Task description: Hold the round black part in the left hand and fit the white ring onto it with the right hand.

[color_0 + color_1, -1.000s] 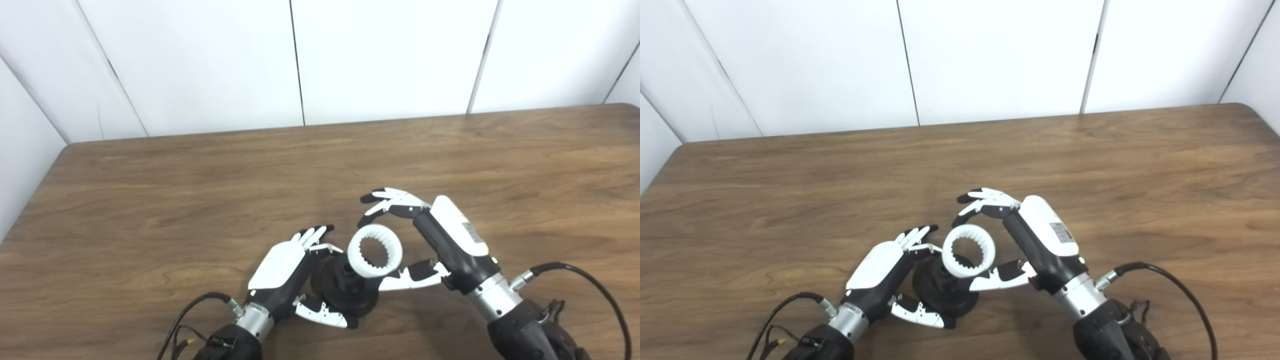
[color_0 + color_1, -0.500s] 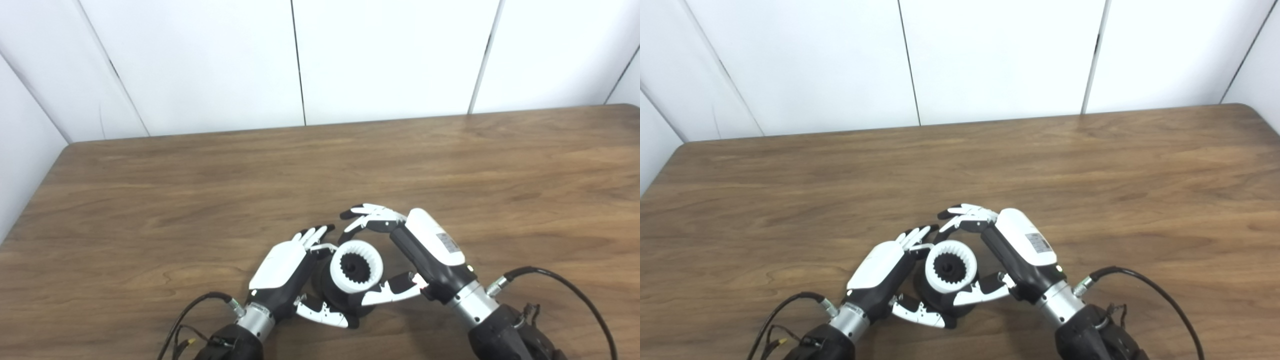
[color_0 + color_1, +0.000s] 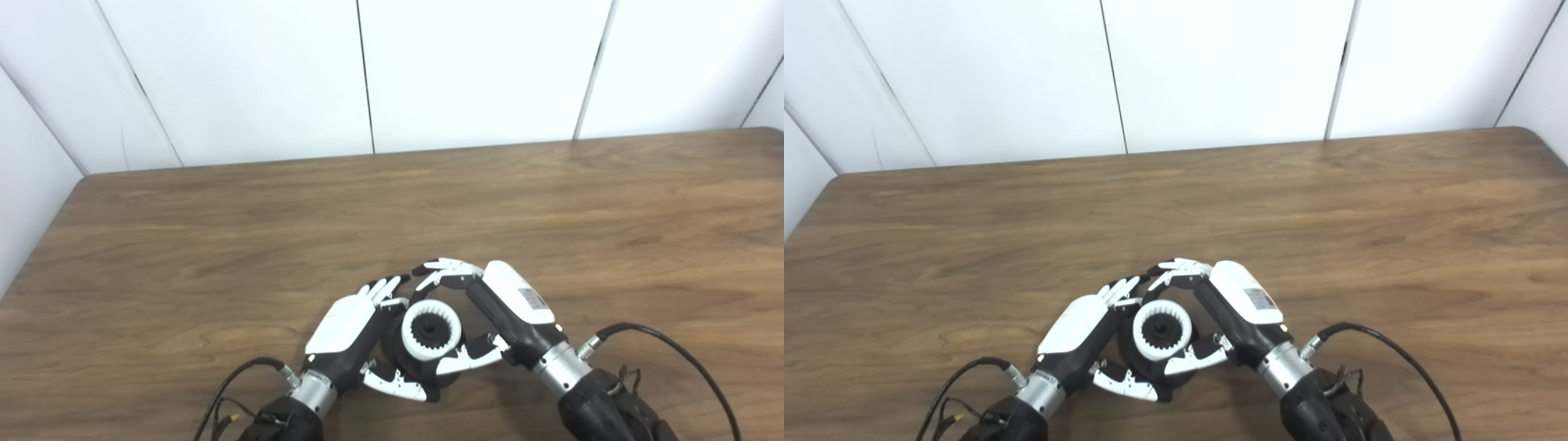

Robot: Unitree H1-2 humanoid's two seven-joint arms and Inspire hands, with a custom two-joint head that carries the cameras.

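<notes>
The left hand (image 3: pixel 346 327) grips the round black part (image 3: pixel 411 361) at the bench's (image 3: pixel 245 245) 6 o'clock edge. The right hand (image 3: pixel 490 312) holds the white ring (image 3: pixel 430 331) seated over it. A label on the right hand's back at 3 o'clock is unreadable.

No writing can be read; the back of the right hand (image 3: pixel 511 306) bears a small grey label (image 3: pixel 530 297) (too blurred to make out).

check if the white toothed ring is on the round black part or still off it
On. The white toothed ring encircles the hub of the round black part, held by the left hand and right hand. Full seating: cannot tell.
</notes>
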